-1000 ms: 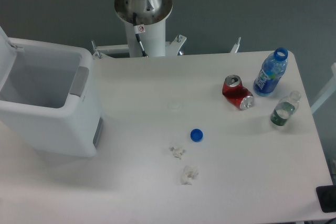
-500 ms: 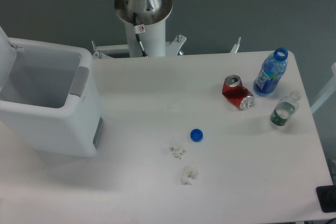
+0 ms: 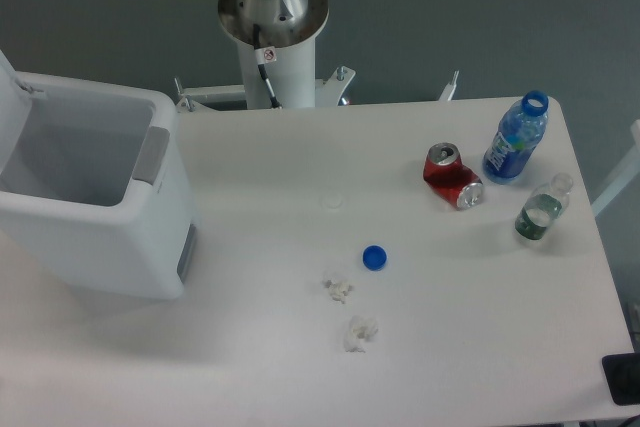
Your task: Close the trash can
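Trash can (image 3: 95, 197), left of frame on the table (image 3: 300, 377): lid (image 3: 8, 97) raised at the far-left edge, interior exposed; closing not yet done. Arm base (image 3: 272, 17) upper centre; claw outside the frame, state unknown.

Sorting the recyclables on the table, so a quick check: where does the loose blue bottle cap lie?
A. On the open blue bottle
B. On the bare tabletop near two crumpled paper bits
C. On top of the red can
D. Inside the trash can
B: the blue bottle cap lies alone on the table, just above the crumpled paper bits, apart from the blue bottle.
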You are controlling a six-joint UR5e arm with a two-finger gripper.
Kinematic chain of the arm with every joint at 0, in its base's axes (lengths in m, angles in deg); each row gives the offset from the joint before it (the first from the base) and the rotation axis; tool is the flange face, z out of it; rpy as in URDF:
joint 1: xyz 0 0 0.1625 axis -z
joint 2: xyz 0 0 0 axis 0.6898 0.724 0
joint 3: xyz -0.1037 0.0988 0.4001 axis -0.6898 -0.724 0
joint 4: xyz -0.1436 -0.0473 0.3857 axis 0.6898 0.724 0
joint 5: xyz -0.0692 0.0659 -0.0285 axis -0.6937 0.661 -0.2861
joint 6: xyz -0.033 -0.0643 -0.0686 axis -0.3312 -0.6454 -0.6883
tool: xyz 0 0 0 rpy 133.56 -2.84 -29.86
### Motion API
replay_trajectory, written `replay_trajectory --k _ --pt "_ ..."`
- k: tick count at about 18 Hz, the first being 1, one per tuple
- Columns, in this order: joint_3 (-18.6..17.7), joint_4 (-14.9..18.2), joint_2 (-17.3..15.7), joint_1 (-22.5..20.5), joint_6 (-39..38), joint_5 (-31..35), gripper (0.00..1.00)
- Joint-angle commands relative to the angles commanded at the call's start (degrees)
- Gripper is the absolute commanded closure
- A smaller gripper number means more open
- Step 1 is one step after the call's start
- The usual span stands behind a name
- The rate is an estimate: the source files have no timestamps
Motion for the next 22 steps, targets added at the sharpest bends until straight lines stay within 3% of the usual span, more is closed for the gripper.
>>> replay_trajectory --k 3,22 --pt "0.09 0.00 0.88 2.47 -0.09 3.17 0.90" --pt "0.18 0.97 0.71 3.97 0.26 12.76 0.90"
